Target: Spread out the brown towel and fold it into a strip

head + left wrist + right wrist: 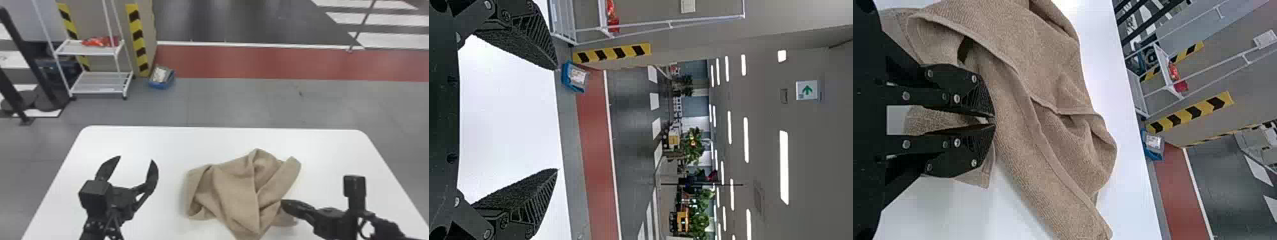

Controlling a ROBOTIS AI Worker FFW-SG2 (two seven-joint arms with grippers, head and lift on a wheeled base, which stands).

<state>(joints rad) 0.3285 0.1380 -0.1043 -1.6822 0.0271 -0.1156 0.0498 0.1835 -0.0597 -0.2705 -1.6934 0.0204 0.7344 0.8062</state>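
Nearest the head camera come the two grippers, both over the near part of the white table (220,137); the left gripper (136,158) stands between nine and ten o'clock of the towel, fingers spread wide, nothing between them, well apart from the cloth; the right gripper (994,121) is at about four o'clock, its fingertips brought together right at the cloth; whether a nip of fabric is caught between them I cannot tell.

Between the two lies the brown towel (236,185), crumpled in a loose, many-layered heap on the table; one fold peaks towards twelve o'clock, a rolled band runs out to two, and a pointed fold reaches down to six; a hemmed edge shows in the right wrist view, crossing over the layers beneath.

Beyond the table's far edge, on the floor, a blue box (158,85) sits at eleven o'clock, with a white rack (99,93) between ten and eleven.

As I judge it, the step in hand is the spreading, and an early part of it; folding into a strip must wait until the cloth lies flat. Next calls for a sure pinch on one layer or a corner at the four o'clock side, then a lift or outward draw to open the heap; the left gripper could take an edge near nine o'clock; should the right one catch several layers together, the bunch would likely drag along whole rather than open.
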